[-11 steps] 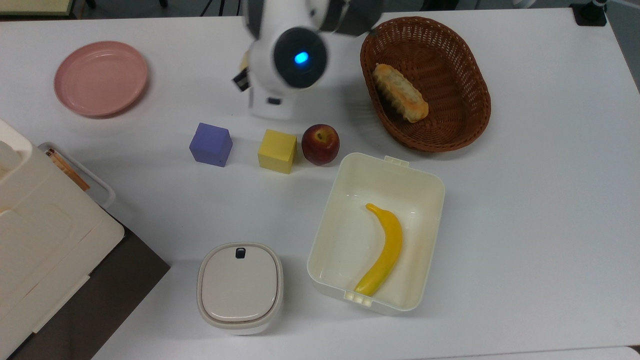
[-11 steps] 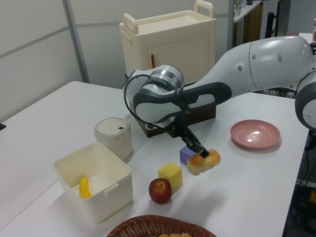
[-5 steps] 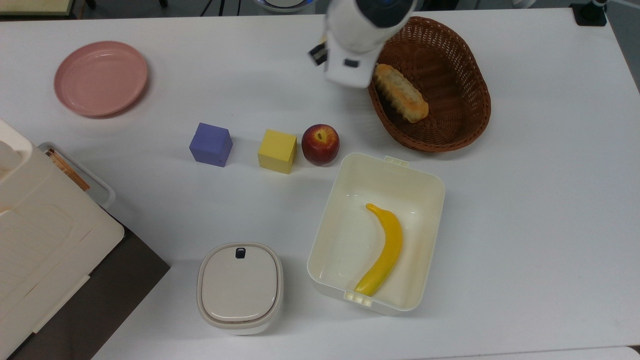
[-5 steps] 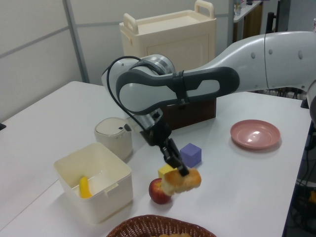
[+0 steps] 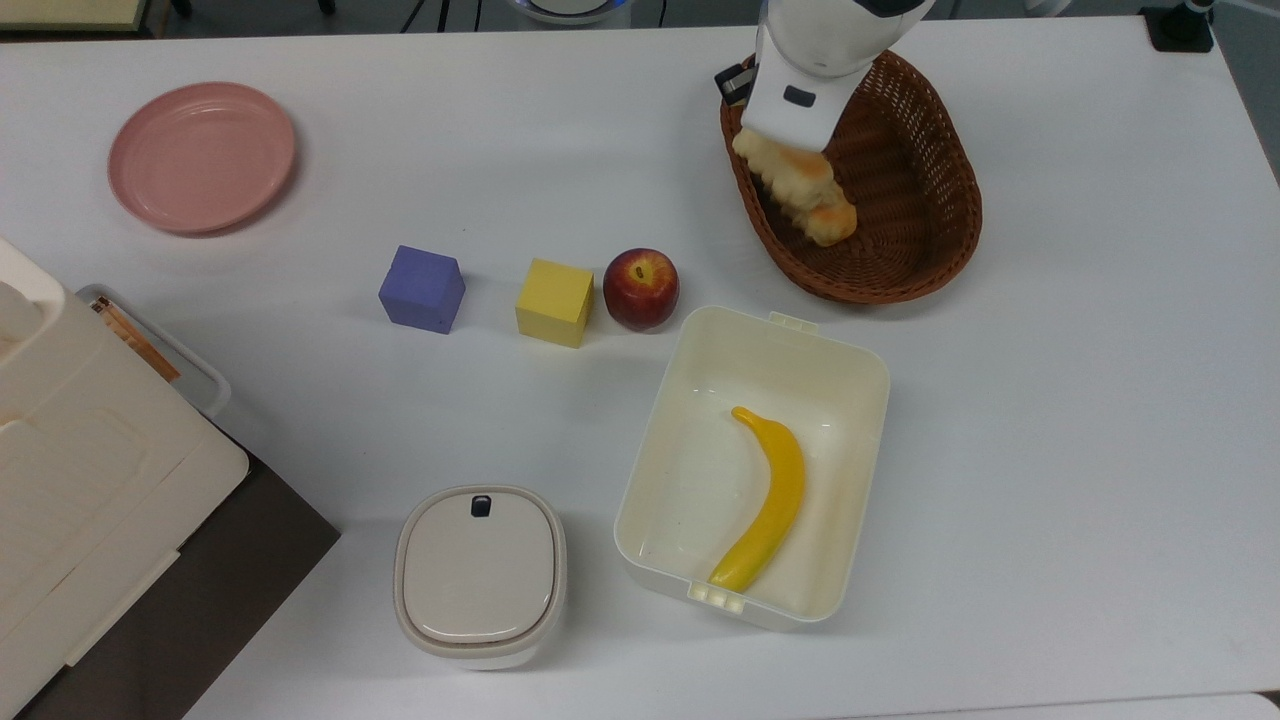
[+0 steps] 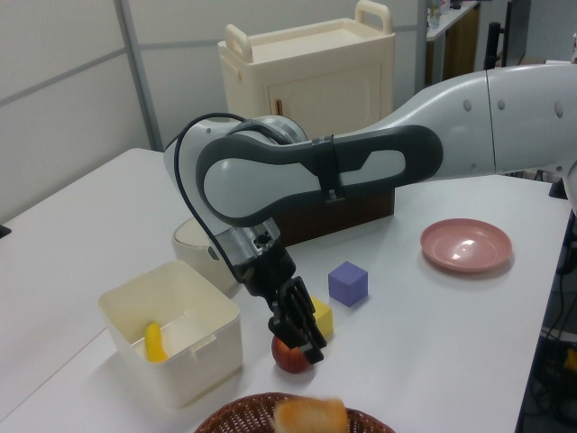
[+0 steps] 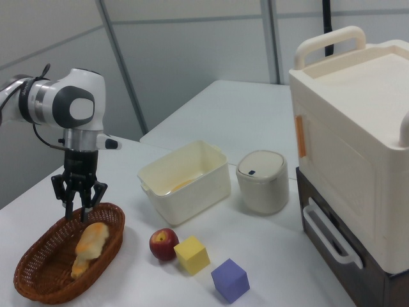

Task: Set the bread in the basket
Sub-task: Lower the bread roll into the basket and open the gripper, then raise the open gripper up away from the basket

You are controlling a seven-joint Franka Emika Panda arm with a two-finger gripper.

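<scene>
Two fingers (image 7: 79, 208) spread apart, holding nothing, above bread (image 7: 93, 235) inside basket (image 7: 38, 276), beside longer loaf (image 7: 78, 266)

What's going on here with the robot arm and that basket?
The arm has its gripper open just above the basket. The bread is free of the fingers and sits in the basket, over a longer bread lying there. Nearby on the table are an apple, a yellow cube, a purple cube, and a cream box with a banana in it.
</scene>
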